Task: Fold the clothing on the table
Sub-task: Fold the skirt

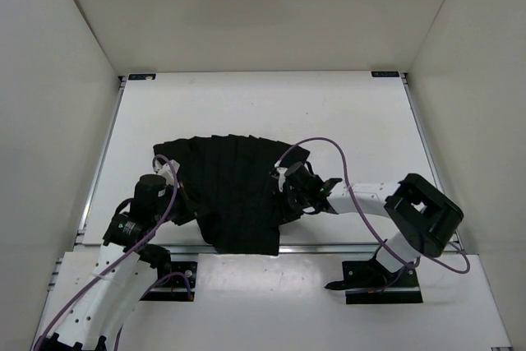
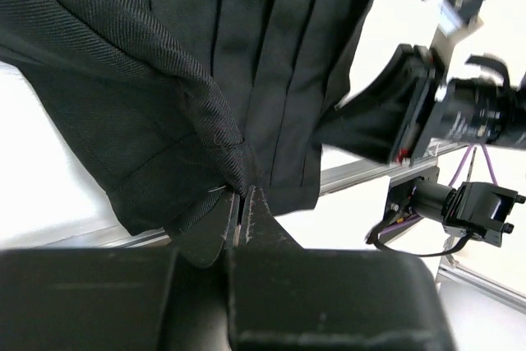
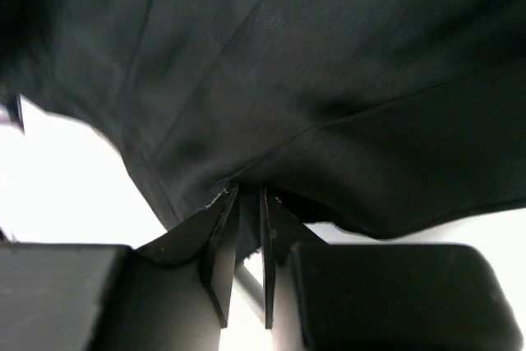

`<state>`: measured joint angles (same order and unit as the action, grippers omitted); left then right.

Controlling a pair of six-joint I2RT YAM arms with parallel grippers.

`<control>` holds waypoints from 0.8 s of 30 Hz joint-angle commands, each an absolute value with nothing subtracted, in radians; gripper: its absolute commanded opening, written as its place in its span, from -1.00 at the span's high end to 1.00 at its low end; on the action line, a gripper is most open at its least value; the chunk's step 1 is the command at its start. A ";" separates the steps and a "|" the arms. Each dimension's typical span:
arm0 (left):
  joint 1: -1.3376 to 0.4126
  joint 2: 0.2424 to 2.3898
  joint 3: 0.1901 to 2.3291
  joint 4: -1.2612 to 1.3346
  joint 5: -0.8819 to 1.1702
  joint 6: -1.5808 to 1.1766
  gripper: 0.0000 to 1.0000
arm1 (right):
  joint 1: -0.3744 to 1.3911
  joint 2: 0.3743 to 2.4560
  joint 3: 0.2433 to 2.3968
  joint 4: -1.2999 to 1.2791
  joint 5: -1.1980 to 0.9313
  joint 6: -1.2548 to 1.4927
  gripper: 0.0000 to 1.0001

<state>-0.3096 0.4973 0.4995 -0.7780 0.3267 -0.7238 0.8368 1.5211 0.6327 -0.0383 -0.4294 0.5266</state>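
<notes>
Both claws are at the **pleated skirt** (image 1: pixel 234 195), which lies low and left of centre in the top view and reaches down to the near rail (image 1: pixel 329 247). This looks like the grasp-and-lift stage before a fold.

The left claw (image 2: pixel 241 200) is fully closed, pinching a bunched bit of the side near the waist. In the top view it sits at the skirt's left edge. The right claw (image 3: pixel 244 207) is at the opposite edge. Its tips stand only a sliver apart, and the cloth puckers between them, so it appears to have nipped the side edge near the waist.

Next, I judge that both held edges should be carried together toward the upper part of the frame and laid over the far pleats. The lift needs to stay level so the pleats do not fan out, and the right pinch may slip since it looks thin.

The white matte surface (image 1: pixel 246 104) shows bare around the skirt, edged by thin metal rails. Plain white walls (image 1: pixel 49 80) close in on three sides.
</notes>
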 commanded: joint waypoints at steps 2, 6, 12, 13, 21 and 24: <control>-0.307 0.483 0.483 -0.739 0.353 -0.733 1.00 | 0.778 1.606 0.701 -0.049 -0.250 0.492 0.74; -0.316 0.483 0.454 -0.727 0.361 -0.733 1.00 | 0.666 1.650 0.791 -0.107 -0.212 0.422 0.74; -0.318 0.480 0.440 -0.721 0.371 -0.736 1.00 | 0.624 1.648 0.965 -0.228 -0.245 0.298 0.61; -0.319 0.482 0.431 -0.715 0.368 -0.739 1.00 | 0.638 1.617 0.968 -0.244 -0.236 0.299 0.52; -0.322 0.466 0.411 -0.695 0.380 -0.761 1.00 | 0.687 1.531 0.873 -0.373 -0.055 0.388 0.21; -0.324 0.474 0.420 -0.690 0.376 -0.761 1.00 | 0.732 1.520 0.853 -0.400 -0.023 0.419 0.16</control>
